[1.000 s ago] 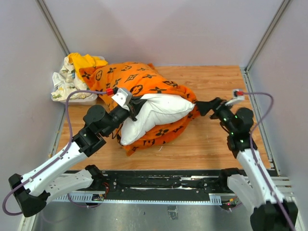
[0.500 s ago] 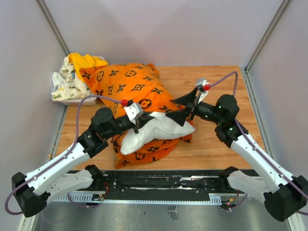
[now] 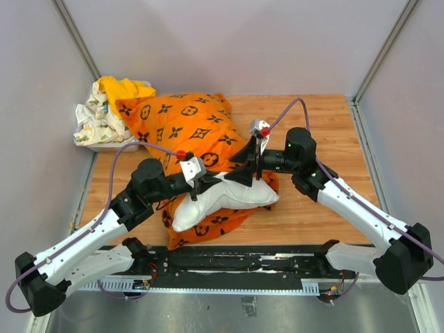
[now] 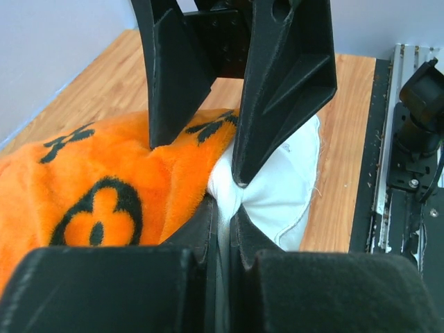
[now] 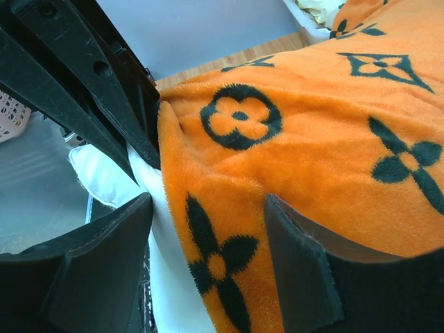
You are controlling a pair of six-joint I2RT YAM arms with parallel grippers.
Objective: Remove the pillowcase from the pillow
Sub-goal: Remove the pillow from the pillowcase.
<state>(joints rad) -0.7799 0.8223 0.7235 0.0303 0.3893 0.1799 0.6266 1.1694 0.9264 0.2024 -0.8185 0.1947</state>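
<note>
The orange pillowcase (image 3: 184,128) with black motifs lies across the wooden table, its open end toward the near side. The white pillow (image 3: 225,196) sticks out of that end. My left gripper (image 3: 203,183) is shut on a pinch of the pillow's white cloth (image 4: 225,211). My right gripper (image 3: 244,171) stands open, its jaws on either side of the pillowcase's edge (image 5: 229,243), just above the left gripper. In the right wrist view, orange fabric and a strip of pillow (image 5: 166,277) fill the gap between the fingers (image 5: 312,277). The right fingers (image 4: 284,76) show in the left wrist view.
A white bin (image 3: 104,144) heaped with yellow and floral cloths (image 3: 114,94) sits at the back left corner. Grey walls close in the table on three sides. A black and metal rail (image 3: 229,267) runs along the near edge.
My right arm has swung left from the table's right side onto the pillowcase's open edge, and its jaws have narrowed. The pillow and case have shifted a little toward the near left.
</note>
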